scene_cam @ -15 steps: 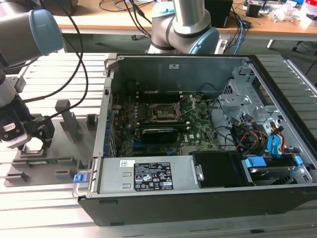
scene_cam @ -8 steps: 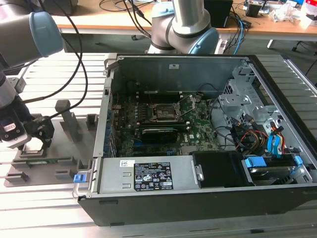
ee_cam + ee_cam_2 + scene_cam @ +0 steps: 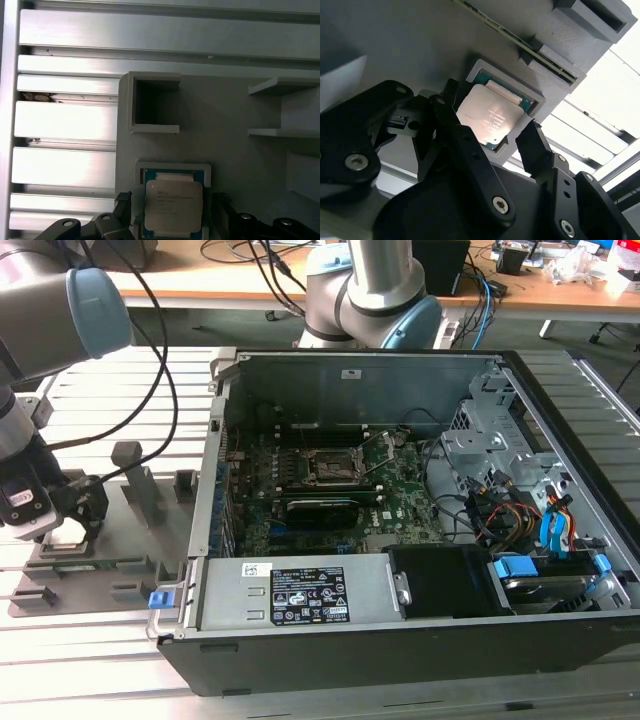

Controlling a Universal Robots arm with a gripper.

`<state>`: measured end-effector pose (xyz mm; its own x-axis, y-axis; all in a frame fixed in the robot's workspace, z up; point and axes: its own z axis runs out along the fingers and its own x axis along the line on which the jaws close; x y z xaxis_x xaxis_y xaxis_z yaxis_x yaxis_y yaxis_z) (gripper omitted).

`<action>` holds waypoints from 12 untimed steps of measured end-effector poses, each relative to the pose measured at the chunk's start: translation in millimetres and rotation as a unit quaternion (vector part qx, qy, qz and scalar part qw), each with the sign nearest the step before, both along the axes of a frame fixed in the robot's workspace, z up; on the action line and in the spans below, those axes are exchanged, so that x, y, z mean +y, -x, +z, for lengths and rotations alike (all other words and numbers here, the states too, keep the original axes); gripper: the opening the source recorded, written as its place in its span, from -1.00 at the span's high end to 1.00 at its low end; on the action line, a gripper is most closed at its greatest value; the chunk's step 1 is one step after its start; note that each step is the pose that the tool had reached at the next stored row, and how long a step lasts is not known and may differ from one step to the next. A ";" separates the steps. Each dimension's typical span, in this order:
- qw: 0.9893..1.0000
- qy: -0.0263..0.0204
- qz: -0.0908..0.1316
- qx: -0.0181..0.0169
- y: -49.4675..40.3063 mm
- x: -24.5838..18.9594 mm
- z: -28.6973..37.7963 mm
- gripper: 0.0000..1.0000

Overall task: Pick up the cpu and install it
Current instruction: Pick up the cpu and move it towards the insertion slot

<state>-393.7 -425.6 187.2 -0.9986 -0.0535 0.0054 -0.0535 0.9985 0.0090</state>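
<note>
Slatted metal table [image 3: 90, 670], grey holder plate [image 3: 130, 540] on it under my gripper [image 3: 72, 525], open computer case [image 3: 400, 665] alongside.

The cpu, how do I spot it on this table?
Find the open computer case; on the exterior view's left of it lies a grey holder tray. In the first wrist view, the cpu lies in the tray's square pocket, between the black fingers of the open gripper. It is the only shiny silver square among dull grey plastic.
</note>
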 end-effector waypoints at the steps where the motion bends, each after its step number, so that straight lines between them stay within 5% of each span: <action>1: 1.000 0.000 0.000 0.000 -0.3 0.1 -0.1 -0.47; 12: 1.000 0.000 0.000 0.001 -1.9 0.1 -0.1 -0.47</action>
